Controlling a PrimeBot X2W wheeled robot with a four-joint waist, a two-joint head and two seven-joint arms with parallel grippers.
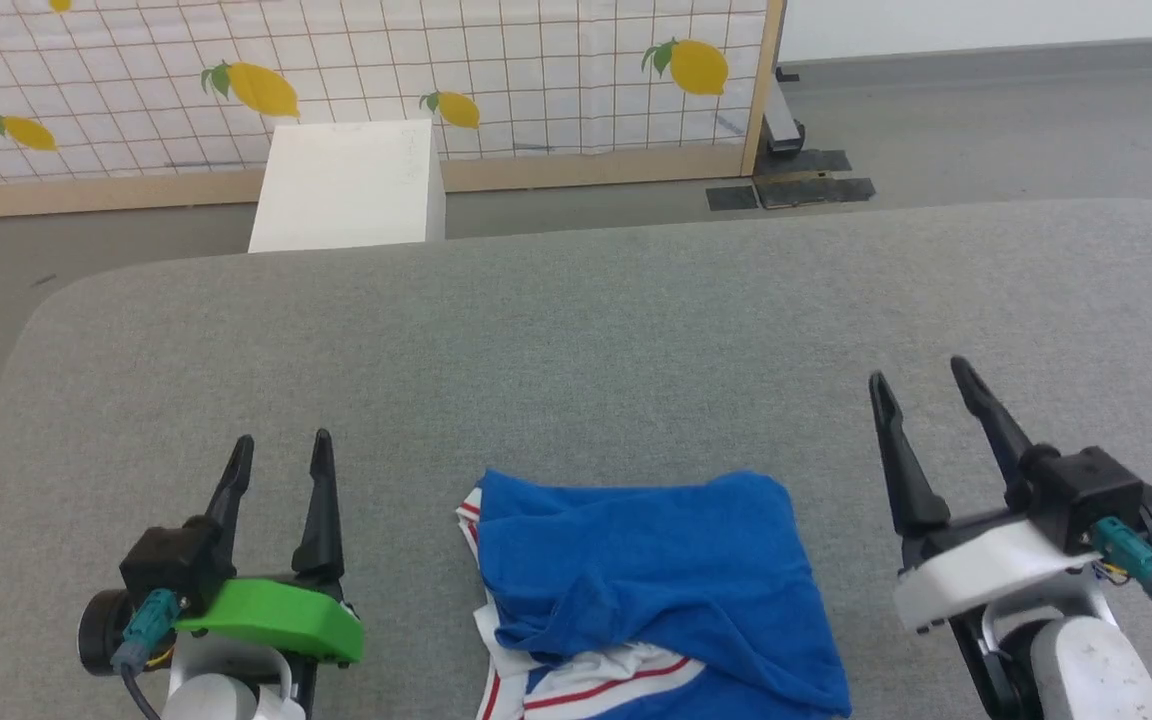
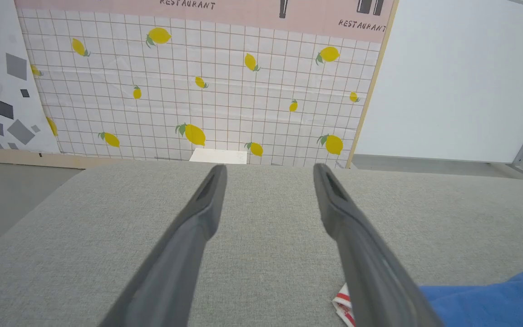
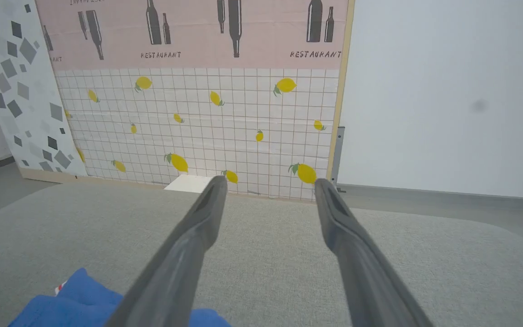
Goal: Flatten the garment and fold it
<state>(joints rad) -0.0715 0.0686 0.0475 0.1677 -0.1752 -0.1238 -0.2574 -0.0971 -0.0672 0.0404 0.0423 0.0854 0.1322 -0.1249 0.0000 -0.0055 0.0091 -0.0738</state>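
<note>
Left pincer [image 1: 283, 438] and right pincer [image 1: 917, 370] both gape wide and hold nothing, with the jersey [image 1: 636, 560] between them.

Each pincer's two long dark fingers [image 2: 198, 227] point away from the robot over the grey fabric worktop [image 1: 576, 330]. The bright blue jersey lies to the left pincer's right and the right pincer's left. It is rumpled and bunched on the worktop's near part, and it touches neither pincer. It sits level with the pincers' bases, short of their fingertips. White panels with thin red stripes show along its edge towards the left pincer and along its near side. Past the fingertips and the worktop's far edge, a white box [image 1: 346, 185] stands on the grey floor [image 1: 986, 120] against a tiled panel [image 1: 536, 60] printed with lemons.
</note>
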